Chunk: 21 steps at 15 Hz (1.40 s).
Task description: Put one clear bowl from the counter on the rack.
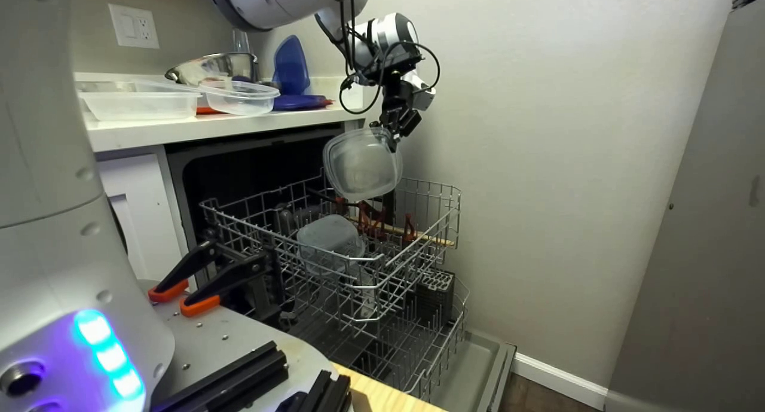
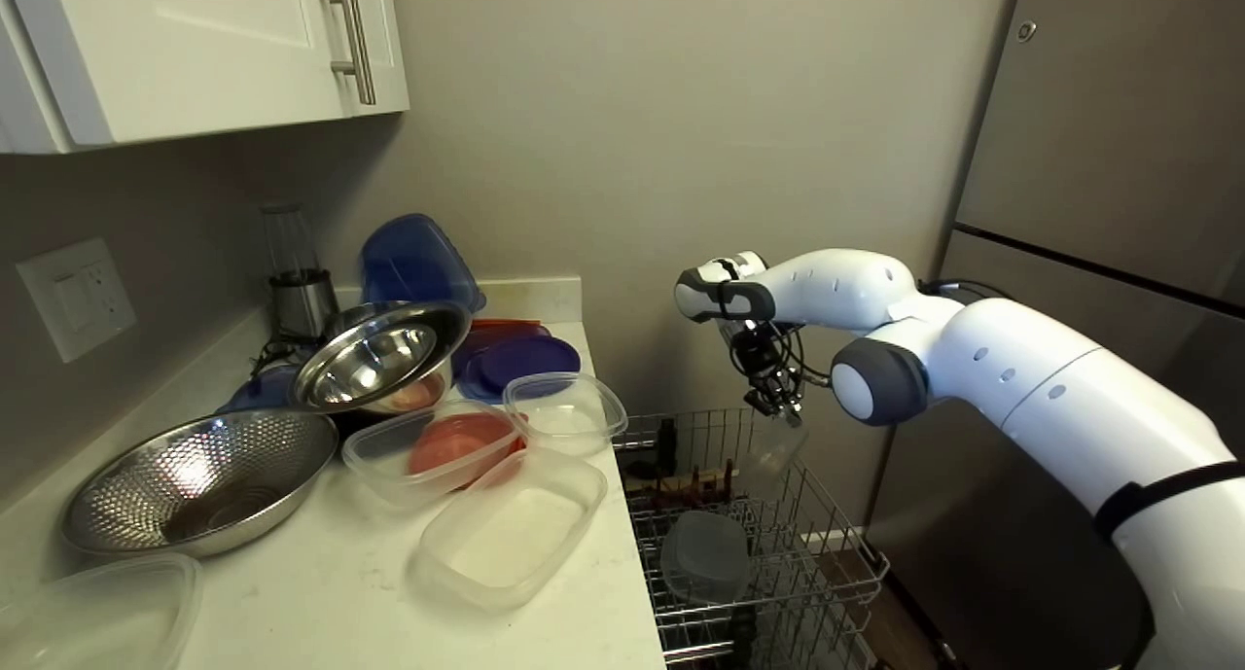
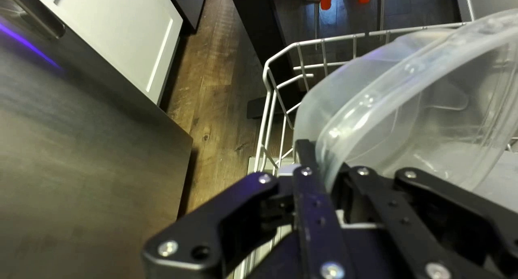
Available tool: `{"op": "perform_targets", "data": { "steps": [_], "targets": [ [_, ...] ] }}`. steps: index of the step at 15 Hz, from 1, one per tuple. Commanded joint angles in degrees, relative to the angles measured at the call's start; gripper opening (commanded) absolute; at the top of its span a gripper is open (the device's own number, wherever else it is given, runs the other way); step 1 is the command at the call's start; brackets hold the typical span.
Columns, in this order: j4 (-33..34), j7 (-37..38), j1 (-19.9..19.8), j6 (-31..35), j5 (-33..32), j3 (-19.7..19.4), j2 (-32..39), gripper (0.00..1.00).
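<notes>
Clear bowl (image 1: 361, 168) in claw (image 3: 325, 162), rim-first

In a kitchen, a white counter (image 2: 321, 602) carries a perforated steel colander (image 2: 199, 485), steel bowls (image 2: 387, 349), clear plastic containers (image 2: 511, 534), blue lids (image 2: 525, 353) and what looks like a blender (image 2: 302, 303), with a white wall cabinet (image 2: 224, 48) above and an outlet plate (image 1: 134, 26) on the wall (image 2: 175, 232). Under the counter, a dishwasher (image 1: 257, 173) stands open, its wire rack (image 1: 366, 287) extending out and a black cutlery basket (image 1: 435, 297) sitting lower down. Wood-grained flooring (image 3: 210, 92) shows between the rack and a tall steel-fronted appliance (image 2: 1099, 164).
</notes>
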Motion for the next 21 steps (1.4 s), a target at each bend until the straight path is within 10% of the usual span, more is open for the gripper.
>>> {"op": "perform_targets", "data": {
  "steps": [1,15,21],
  "targets": [
    [0.7,1.34,-0.1,-4.67,-0.88,-1.16,1.48,0.02],
    [-2.83,2.33,-1.38,-9.63,-0.7,-5.6,7.08,0.02],
    [-4.32,-2.85,-1.61,-22.53,-0.23,-3.63,7.07,0.02]
  ]
}}
